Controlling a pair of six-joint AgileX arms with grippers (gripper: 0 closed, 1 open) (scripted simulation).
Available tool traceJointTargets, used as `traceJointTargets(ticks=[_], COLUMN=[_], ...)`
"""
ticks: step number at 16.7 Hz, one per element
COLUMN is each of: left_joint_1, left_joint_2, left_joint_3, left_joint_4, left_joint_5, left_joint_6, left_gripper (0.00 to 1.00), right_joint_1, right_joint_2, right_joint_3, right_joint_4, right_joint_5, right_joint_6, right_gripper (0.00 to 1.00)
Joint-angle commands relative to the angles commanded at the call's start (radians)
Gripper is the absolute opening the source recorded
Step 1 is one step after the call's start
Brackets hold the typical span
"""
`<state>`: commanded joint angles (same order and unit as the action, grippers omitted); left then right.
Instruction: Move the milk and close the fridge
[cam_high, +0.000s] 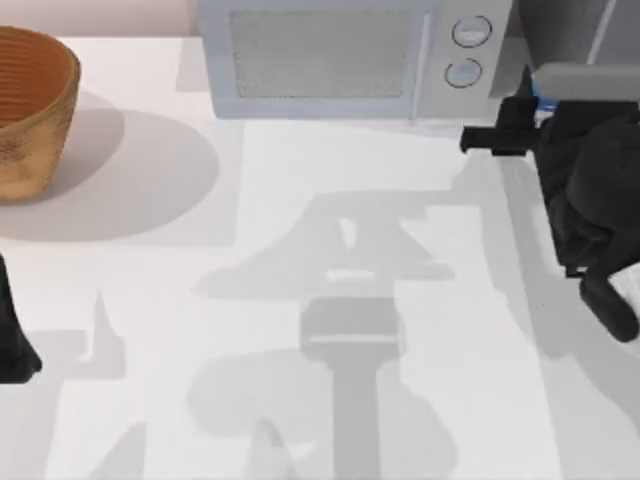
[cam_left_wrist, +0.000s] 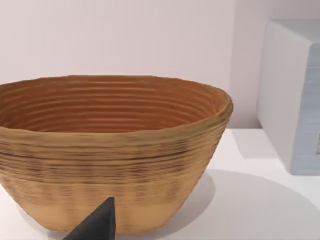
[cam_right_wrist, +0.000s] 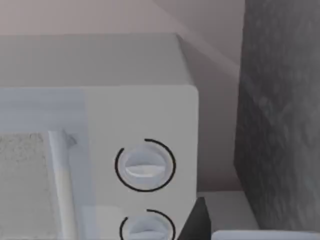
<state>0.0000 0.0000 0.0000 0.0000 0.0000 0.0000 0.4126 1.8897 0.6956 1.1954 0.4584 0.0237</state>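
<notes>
The right arm of the AgileX pair reaches toward the back right corner of the white table (cam_high: 300, 200), where the large dark grey speckled fridge (cam_high: 570, 30) stands just right of the light blue-grey microwave (cam_high: 340, 60) with its two round knobs (cam_high: 471, 32). The black right gripper (cam_high: 508, 128) hangs in front of the gap between the two appliances, close to a pale grey door panel (cam_high: 590, 80) that juts across the fridge's front. A small blue patch (cam_high: 543, 100) shows between the gripper and that panel. It may be the blue top of the milk carton, but this cannot be told, nor whether the gripper is clenched, released or grasping anything.

From the right wrist, the microwave's knobs (cam_right_wrist: 145, 165) and the fridge's speckled side wall (cam_right_wrist: 280, 115) face the camera.

The left arm (cam_high: 12, 340) sits parked at the table's left edge, well apart from the appliances. Its wrist camera looks at a ribbed, tan woven basket (cam_left_wrist: 112, 150) standing upright at the back left of the table (cam_left_wrist: 260, 200). The left gripper's state cannot be told either.
</notes>
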Motion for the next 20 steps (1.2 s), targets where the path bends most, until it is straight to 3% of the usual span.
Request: traceJointTargets(ticks=[4, 7, 15, 20], left_joint_1=[0.000, 0.000, 0.000, 0.000], left_joint_2=[0.000, 0.000, 0.000, 0.000], left_joint_3=[0.000, 0.000, 0.000, 0.000], left_joint_4=[0.000, 0.000, 0.000, 0.000], left_joint_5=[0.000, 0.000, 0.000, 0.000], left_joint_6=[0.000, 0.000, 0.000, 0.000], left_gripper=[1.00, 1.00, 1.00, 1.00], right_joint_1=[-0.261, -0.375, -0.399, -0.461], right_joint_2=[-0.249, -0.362, -0.367, -0.152], right_joint_3=[-0.191, -0.284, -0.288, -0.072], right_joint_4=[-0.051, -0.076, -0.080, -0.093], right_joint_5=[-0.281, -0.396, -0.421, -0.476], right_joint_6=[-0.004, -0.007, -0.006, -0.004], right_gripper=[0.00, 0.00, 0.00, 0.00])
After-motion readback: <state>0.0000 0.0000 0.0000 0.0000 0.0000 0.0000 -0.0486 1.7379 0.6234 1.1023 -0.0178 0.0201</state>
